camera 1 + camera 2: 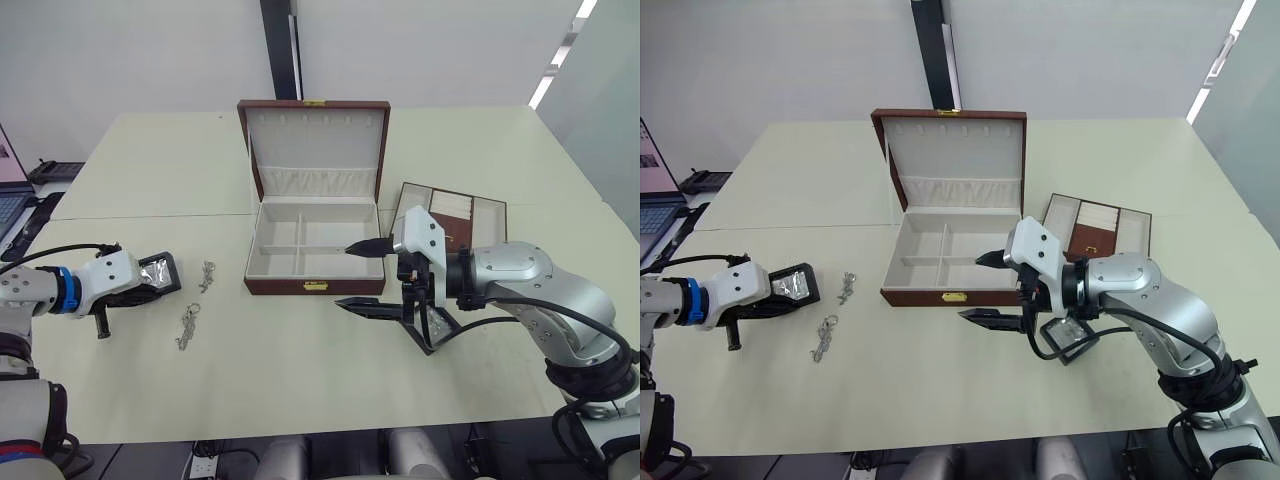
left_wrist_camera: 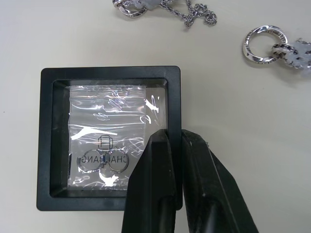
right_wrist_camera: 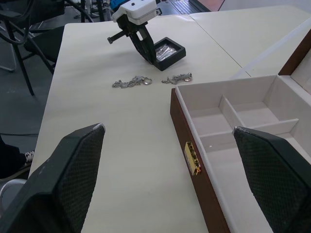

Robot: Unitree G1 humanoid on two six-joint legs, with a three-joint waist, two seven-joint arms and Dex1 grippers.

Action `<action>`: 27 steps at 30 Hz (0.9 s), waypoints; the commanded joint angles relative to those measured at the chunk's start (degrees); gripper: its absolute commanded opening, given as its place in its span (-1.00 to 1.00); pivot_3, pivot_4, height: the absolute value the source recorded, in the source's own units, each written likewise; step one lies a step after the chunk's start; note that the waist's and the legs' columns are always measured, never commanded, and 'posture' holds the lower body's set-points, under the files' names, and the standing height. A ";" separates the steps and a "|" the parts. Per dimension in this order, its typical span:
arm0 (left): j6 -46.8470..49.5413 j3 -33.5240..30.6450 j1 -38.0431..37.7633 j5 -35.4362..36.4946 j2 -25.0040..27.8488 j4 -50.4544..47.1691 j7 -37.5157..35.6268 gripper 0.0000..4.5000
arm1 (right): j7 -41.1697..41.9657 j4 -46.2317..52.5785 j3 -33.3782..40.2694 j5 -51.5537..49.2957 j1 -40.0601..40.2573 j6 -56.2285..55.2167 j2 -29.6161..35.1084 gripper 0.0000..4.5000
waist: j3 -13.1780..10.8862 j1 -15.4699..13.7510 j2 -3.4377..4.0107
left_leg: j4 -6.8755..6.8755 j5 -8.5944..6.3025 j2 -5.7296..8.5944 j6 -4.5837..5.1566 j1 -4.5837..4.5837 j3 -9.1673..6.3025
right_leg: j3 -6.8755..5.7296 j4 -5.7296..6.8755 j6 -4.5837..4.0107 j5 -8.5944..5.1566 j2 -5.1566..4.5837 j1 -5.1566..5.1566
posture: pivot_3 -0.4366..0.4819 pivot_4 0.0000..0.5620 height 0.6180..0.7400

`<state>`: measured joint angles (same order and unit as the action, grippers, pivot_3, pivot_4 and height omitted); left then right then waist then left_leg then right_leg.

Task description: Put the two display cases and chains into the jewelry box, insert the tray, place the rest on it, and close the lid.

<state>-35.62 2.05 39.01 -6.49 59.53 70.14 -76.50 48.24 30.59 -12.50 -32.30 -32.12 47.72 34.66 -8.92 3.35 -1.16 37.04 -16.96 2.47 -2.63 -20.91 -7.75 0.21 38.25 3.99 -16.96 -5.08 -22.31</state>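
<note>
A: Item one, left pincer (image 2: 176, 141)?
B: Fingers pressed together on the rim of a black case (image 2: 110, 138), which lies flat on the counter (image 1: 300, 370) at the robot's left; a bag with rings shows through its window. Arm low, reaching inward. Likely gripped at the edge so it can be lifted across.

A: Chains?
B: Two: chain one (image 1: 207, 274) and chain two (image 1: 188, 326), loose on the counter between case and box (image 1: 315, 245).

A: Box?
B: Centre, lid upright, compartments bare, ready to receive.

A: Right pincer (image 1: 365, 275)?
B: Spread wide, holding nothing, hovering by the box's front right corner, forearm bent across. A second case (image 1: 1070, 338) seems to lie beneath the wrist, partly hidden.

A: Tray (image 1: 470, 215)?
B: Right of the box, waiting.
</note>
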 commanded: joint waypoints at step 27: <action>57.15 14.51 17.82 17.64 -14.98 -59.83 -9.27 -0.99 | -14.27 9.44 7.60 0.84 8.05 5.63 1.51 1.00 | -0.03 -0.19 -0.02 | 0.27 0.01 0.01 -0.01 -0.08 0.04 | -0.31 0.34 -0.01 -0.01 -0.03 0.06 | -0.05 -0.47 1.00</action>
<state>23.43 15.96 54.48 13.22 45.46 7.43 -86.54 35.49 37.65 -6.46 -30.75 -23.59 52.58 36.42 -8.95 3.16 -1.18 37.31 -16.95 2.48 -2.64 -20.99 -7.71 -0.10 38.59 3.98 -16.98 -5.10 -22.25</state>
